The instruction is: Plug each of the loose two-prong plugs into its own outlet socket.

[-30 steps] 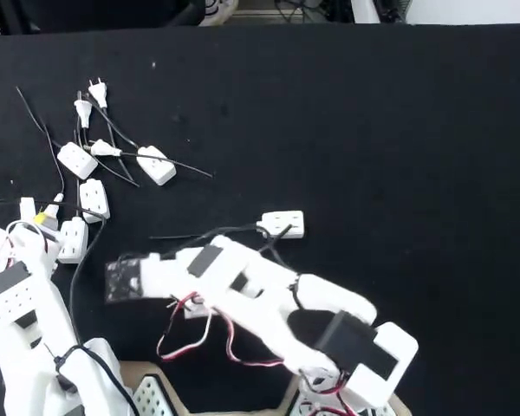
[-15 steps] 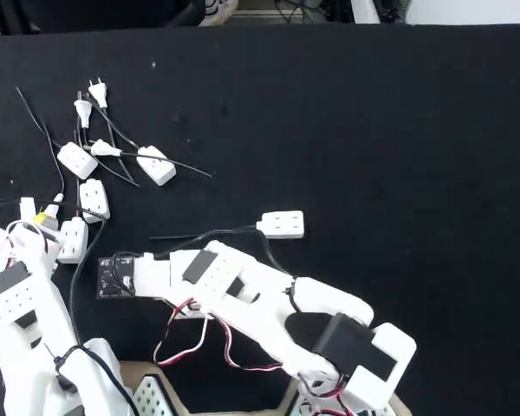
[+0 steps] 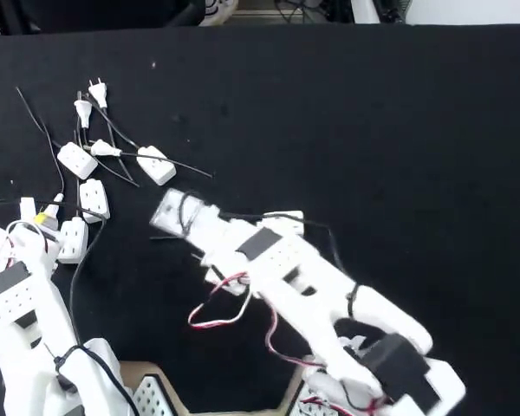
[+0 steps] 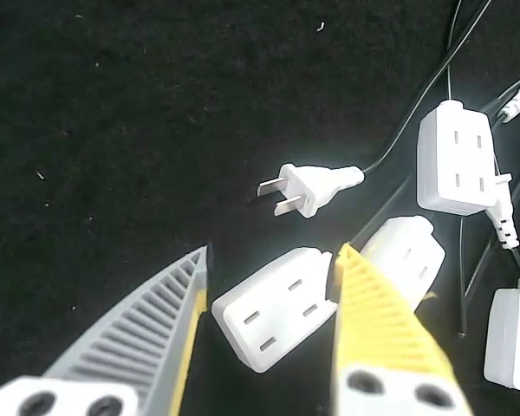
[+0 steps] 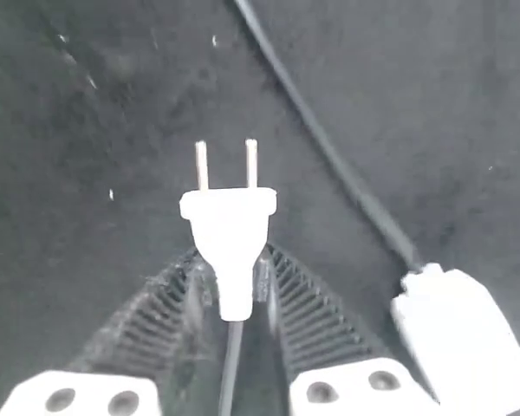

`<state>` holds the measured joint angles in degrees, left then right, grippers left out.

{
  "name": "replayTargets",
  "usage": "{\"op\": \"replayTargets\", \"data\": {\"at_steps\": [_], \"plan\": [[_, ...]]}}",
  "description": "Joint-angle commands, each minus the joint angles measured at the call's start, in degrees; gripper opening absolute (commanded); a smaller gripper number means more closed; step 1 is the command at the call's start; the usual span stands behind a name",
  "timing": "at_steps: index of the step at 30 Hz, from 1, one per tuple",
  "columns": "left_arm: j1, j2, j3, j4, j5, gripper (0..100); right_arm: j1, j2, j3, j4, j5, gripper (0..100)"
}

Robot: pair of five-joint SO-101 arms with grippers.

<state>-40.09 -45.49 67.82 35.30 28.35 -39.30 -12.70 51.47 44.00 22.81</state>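
**High view.** Found the right arm [image 3: 312,286] laid from the near right across the black table [image 3: 399,130] toward the left. Placed the right gripper [image 3: 169,212] just short of the socket cluster [image 3: 94,199] at the far left. Judged this a carrying posture, load presented toward an outlet. Unable to tell the finger state from here. Noted a lone socket [image 3: 286,223] at centre, partly under that arm. Noted loose plugs [image 3: 84,110] at the far end of the cluster, cords tangled among the blocks. Placed the left arm [image 3: 17,303] at the near left, tip at the cluster's near edge.

**Left wrist view.** Found the left gripper [image 4: 273,256] with fingers apart, straddling a white two-outlet block [image 4: 273,308]. Yellow finger [image 4: 377,329] against one side, grey finger [image 4: 156,338] clear of the other. Judged a bracing stance, meant to steady the block for insertion; not yet clamped. Recorded a flat-blade plug [image 4: 308,188] lying loose just beyond, unplugged.

**Right wrist view.** Found the ribbed fingers [image 5: 312,321] clamped on the body of a flat-blade plug [image 5: 228,225], cord trailing back between them. Judged the grip taken low on the body to leave the blades exposed. White moulded shell, flared collar, two straight metal blades, no visible damage. Blades free above the table, in no outlet. Noted a corded socket [image 5: 459,334] near.
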Motion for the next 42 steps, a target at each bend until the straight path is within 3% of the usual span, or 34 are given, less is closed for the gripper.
{"op": "replayTargets", "data": {"at_steps": [1,5,7,15,22,30,32,35,37,42], "plan": [[0.0,0.1,-0.9,-1.0,0.3,23,-3.3,5.0,-5.7,0.6,-1.9,6.0],[0.0,0.1,-0.9,-1.0,0.3,23,-8.3,8.8,-9.9,5.2,-3.0,22.7],[0.0,0.1,-0.9,-1.0,0.3,23,-8.4,8.1,-10.5,6.1,-3.2,25.0],[0.0,-0.1,-0.9,-1.0,0.3,23,-1.1,2.3,-8.7,1.5,-8.4,19.4],[0.0,-0.3,-0.9,-1.0,0.3,23,-7.1,2.2,-4.8,-0.7,-4.4,19.4],[0.0,-0.3,-0.9,-1.0,0.3,23,-4.3,2.3,-4.6,-2.6,-4.3,19.4],[0.0,-0.3,-0.9,-1.0,0.3,23,-4.3,2.2,-3.8,-3.4,-4.3,15.6],[0.0,-0.3,-0.9,-1.0,0.3,23,-4.7,1.9,-2.5,-5.5,-4.3,0.4],[0.0,-0.3,-0.9,-1.0,0.3,23,-4.6,1.9,-2.3,-5.7,-4.3,5.9],[0.0,-0.3,-0.9,-1.0,0.3,23,-4.6,-0.1,-3.6,-2.0,-4.7,1.0]]}}
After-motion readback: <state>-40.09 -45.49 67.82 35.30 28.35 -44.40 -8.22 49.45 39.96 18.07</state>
